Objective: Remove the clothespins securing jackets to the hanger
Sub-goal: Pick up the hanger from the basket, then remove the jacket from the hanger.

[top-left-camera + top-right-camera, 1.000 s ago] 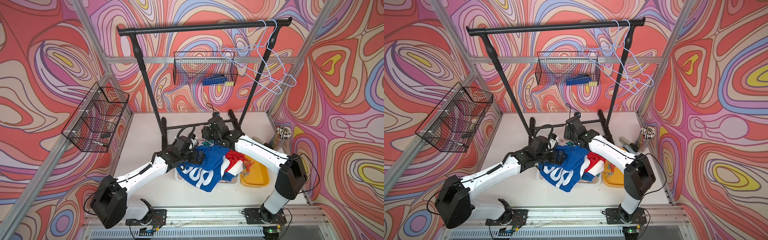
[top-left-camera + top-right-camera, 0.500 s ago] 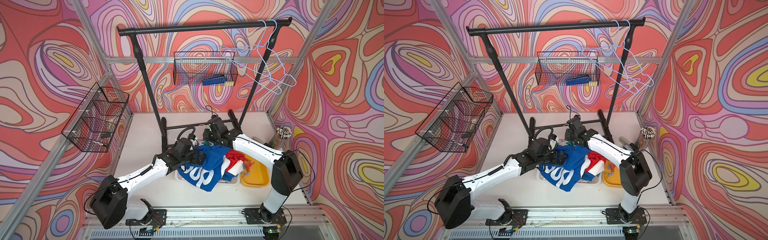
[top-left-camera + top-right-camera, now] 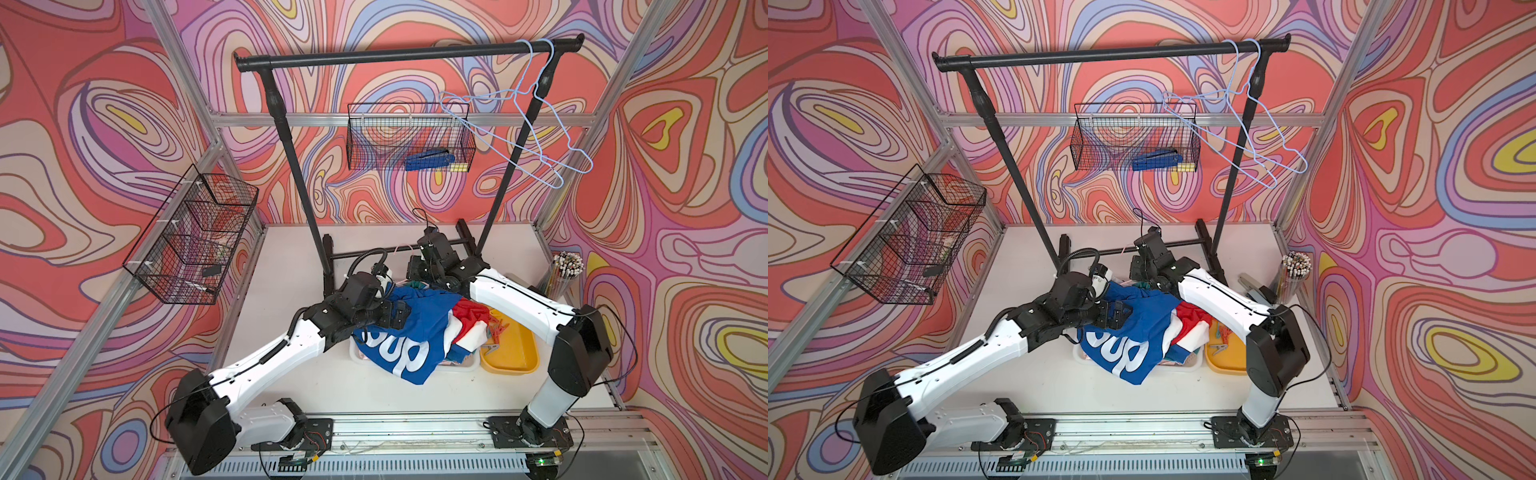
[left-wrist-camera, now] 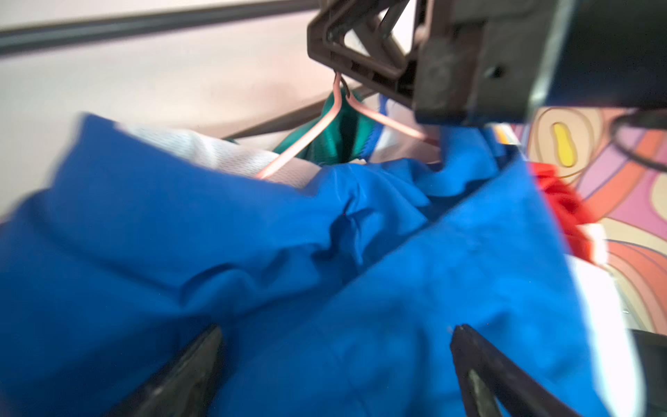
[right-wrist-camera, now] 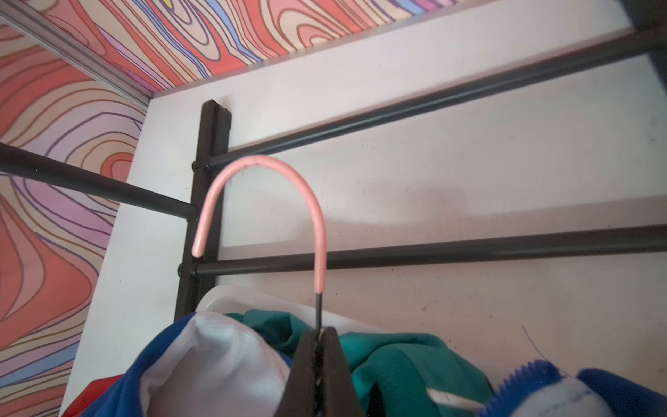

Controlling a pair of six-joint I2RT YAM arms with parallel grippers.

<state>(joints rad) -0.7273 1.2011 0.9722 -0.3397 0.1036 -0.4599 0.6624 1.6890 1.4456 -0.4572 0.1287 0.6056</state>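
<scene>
Swirling coral-and-purple walls, a white tabletop (image 3: 291, 257), and the right claw (image 5: 317, 346) is clamping shut on the bare metal neck of the pink-coated wire hanger (image 5: 319, 231). Just beneath it, the teal-green jacket (image 5: 397, 357) and the blue-red-white hooded jacket (image 3: 419, 328) are lying heaped in a white plastic tub (image 5: 252, 293). The left claw (image 4: 335, 332) is hovering wide open over blue fabric, holding nothing. Coral and grey plastic clothespins (image 3: 496, 328) are sitting in the yellow tray (image 3: 515, 361) alongside; any on the hanger are hidden. The danger now is that thin neck twisting or slipping in the pinch, or the left claw snagging cloth instead of a peg. The big white letters (image 3: 392, 353), right way up, seem to be spelling "Sup".
</scene>
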